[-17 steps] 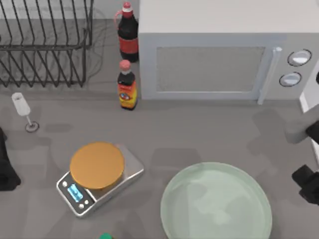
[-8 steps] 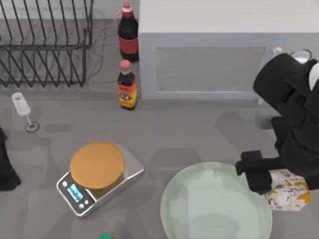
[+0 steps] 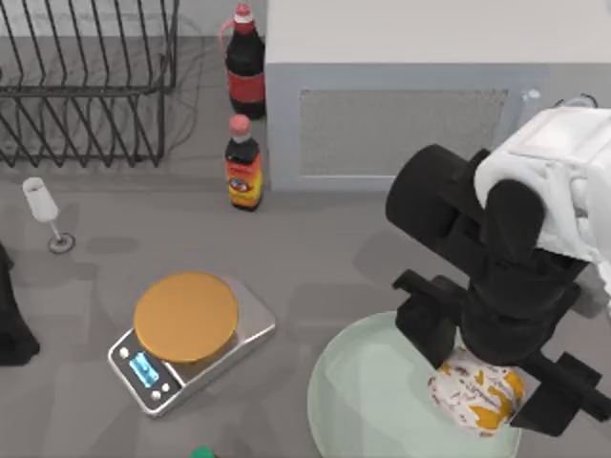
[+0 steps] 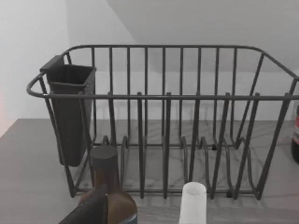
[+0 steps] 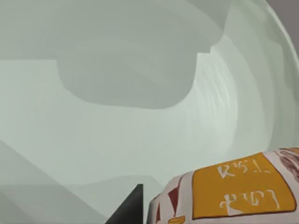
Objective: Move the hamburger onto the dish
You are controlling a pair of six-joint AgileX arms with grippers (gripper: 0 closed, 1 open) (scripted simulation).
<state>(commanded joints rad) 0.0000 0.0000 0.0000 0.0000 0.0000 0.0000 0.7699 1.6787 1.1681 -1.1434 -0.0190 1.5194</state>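
The dish (image 3: 361,396) is a wide pale mint-green plate at the front right of the table. The hamburger (image 3: 475,399), a cream lump with orange patches, is over the dish's right part. My right gripper (image 3: 489,367) reaches down from above and is shut on the hamburger, with one black finger on either side of it. In the right wrist view the hamburger (image 5: 233,191) lies close to the camera, with the dish's (image 5: 117,116) inside right behind it. I cannot tell whether the hamburger touches the dish. My left arm (image 3: 11,324) stays parked at the table's left edge.
A silver scale (image 3: 253,324) with an orange-tan disc stands left of the dish. At the back are a microwave (image 3: 410,114), two dark bottles (image 3: 243,162) and a wire rack (image 3: 86,76), seen also in the left wrist view (image 4: 163,116). A small glass (image 3: 43,210) stands at the left.
My right arm has swung in from the right edge, carrying the hamburger leftward from beside the dish's right rim to over the dish. The left arm has not moved.
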